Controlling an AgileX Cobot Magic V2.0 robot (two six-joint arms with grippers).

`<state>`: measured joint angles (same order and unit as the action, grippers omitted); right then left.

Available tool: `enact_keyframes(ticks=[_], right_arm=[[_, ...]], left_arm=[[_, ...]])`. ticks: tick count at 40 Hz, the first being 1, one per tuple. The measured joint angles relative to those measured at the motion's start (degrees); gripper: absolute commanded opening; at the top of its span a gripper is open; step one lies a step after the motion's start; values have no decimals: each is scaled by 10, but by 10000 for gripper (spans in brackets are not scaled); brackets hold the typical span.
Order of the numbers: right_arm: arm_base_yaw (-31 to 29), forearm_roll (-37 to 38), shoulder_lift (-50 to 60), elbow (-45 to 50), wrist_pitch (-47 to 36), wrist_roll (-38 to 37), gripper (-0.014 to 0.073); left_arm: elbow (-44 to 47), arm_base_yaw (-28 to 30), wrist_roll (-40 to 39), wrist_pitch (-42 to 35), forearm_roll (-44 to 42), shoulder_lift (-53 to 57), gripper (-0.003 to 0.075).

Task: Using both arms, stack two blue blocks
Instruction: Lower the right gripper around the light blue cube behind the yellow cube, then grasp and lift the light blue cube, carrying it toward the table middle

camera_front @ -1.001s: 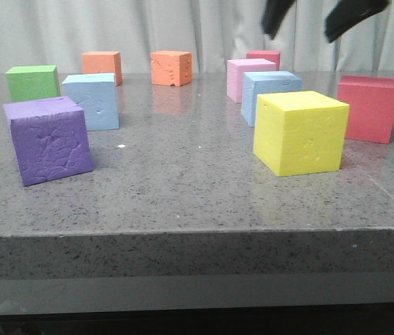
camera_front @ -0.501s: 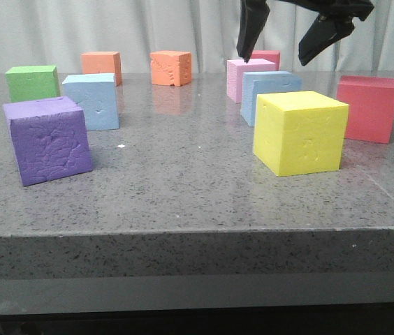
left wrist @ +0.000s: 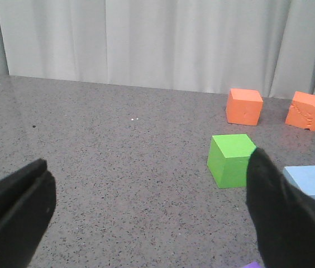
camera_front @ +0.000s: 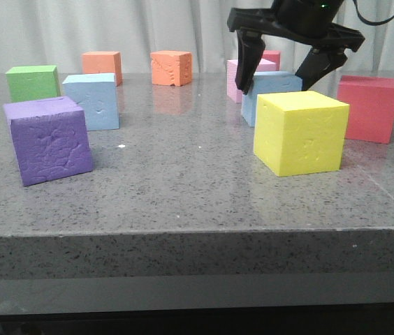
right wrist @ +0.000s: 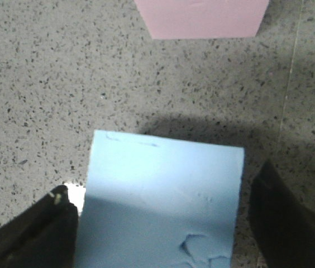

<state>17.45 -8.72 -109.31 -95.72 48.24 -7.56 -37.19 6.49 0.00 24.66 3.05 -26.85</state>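
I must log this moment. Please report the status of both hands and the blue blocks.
Right hand open, straddling the right blue block. Left hand open, holding nothing. Left blue block untouched. Pink block close behind the target.

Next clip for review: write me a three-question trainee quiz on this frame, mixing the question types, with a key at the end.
1. True or false: the right gripper is already shut on a blue block.
2. Which cube stands directly in front of the blue block under the right gripper, on the camera side? A) purple cube B) yellow cube C) green cube
3. Fill in: in the left wrist view, the left gripper is ____ and holds nothing.

Key
1. False: its fingers straddle the block, gaps showing on both sides in the right wrist view.
2. B
3. open

The other blue block sits untouched behind the purple cube.
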Motion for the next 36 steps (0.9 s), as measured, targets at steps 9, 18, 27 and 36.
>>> enact_keyframes(ticks=[9, 18, 27, 36], right_arm=[[0, 0, 0, -5, 4, 0, 330], [7, -30, 0, -60, 48, 0, 330], [66, -32, 0, -99, 73, -7, 330], [130, 17, -12, -100, 81, -92, 330]], left_arm=[[0, 0, 0, 0, 0, 0, 673], [0, 0, 0, 0, 0, 0, 673], [0, 0, 0, 0, 0, 0, 673], [0, 0, 0, 0, 0, 0, 673]])
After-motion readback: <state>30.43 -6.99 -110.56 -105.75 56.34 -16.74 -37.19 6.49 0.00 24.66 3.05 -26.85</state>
